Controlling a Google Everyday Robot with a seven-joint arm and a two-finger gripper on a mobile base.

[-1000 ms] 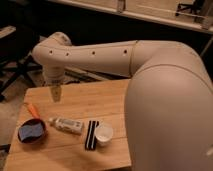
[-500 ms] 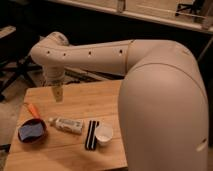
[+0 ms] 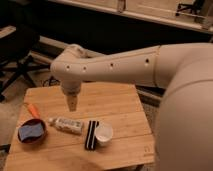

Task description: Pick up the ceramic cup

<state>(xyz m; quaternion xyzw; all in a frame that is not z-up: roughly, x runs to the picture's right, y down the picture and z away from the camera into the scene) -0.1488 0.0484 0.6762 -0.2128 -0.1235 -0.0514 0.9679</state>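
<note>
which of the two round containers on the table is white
The ceramic cup, beside the striped bar near the front of the table. The other, the dark red bowl with blue contents, sits far left. The gripper hangs above, behind both.

Grained pale wood table, smooth white ceramic cup, matt cream gripper above the table's middle

The gripper is held over the table, behind the tube. Right of the tube, the bar is laid just beside the ceramic cup. The bowl is set at far left.
</note>
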